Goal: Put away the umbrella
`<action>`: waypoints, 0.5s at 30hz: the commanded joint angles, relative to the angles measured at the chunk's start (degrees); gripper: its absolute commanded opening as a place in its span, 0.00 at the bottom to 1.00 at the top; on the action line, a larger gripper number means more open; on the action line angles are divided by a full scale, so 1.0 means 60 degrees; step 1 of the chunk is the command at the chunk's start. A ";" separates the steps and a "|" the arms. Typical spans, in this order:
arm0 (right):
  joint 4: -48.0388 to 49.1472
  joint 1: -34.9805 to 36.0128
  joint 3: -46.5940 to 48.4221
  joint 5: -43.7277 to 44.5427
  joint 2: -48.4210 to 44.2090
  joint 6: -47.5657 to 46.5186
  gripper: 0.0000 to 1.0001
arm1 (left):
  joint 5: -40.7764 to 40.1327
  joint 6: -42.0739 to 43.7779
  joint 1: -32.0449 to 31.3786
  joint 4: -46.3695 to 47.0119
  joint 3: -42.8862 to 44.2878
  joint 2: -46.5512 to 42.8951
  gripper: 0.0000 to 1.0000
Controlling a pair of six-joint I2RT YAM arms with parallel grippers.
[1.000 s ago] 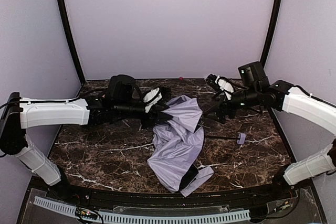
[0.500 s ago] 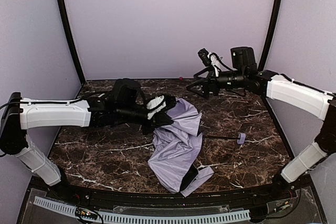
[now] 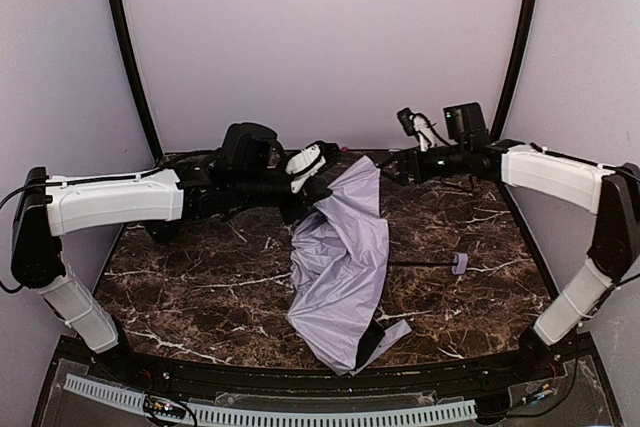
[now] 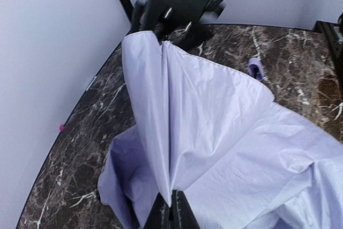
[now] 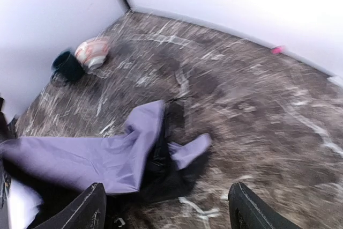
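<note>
One umbrella [image 3: 340, 267] is lying on one worktop [image 3: 200, 287]. Two arms are reaching in: left arm [image 3: 110, 209], right arm [image 3: 555, 175]. One patterned bowl [image 5: 92, 52], one dark container [image 5: 67, 66] and one small pink object [image 5: 277, 50] are sitting aside.

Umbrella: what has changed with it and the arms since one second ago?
The left gripper closed on the canopy edge and lifted it up and back. The right gripper moved away toward the rear, open and empty. The handle and near fabric stayed put.

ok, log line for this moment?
left gripper: shut on pale lavender fabric umbrella, canopy edge held off dark marble table | right gripper: open, empty, above table
</note>
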 commanded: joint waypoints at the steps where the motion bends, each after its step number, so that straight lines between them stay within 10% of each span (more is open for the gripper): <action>1: -0.0078 -0.0373 -0.1394 0.0471 -0.1658 0.0431 0.80 | -0.0421 -0.0913 0.0622 -0.0156 0.0453 0.0248 0.21; 4: -0.0141 -0.0078 -0.2441 -0.0565 -0.2228 0.0604 0.80 | 0.0003 -0.1074 0.0686 -0.0541 0.0762 0.0091 0.57; 9: 0.0773 0.0581 -0.4152 -0.1043 -0.4088 0.2294 0.81 | 0.0352 -0.2092 0.0654 -0.1441 0.0034 -0.1806 0.80; 15: 0.1504 0.2022 -0.5387 -0.0257 -0.5087 0.3832 0.84 | 0.1384 -0.3377 -0.0127 -0.2872 -0.1216 -0.2879 0.70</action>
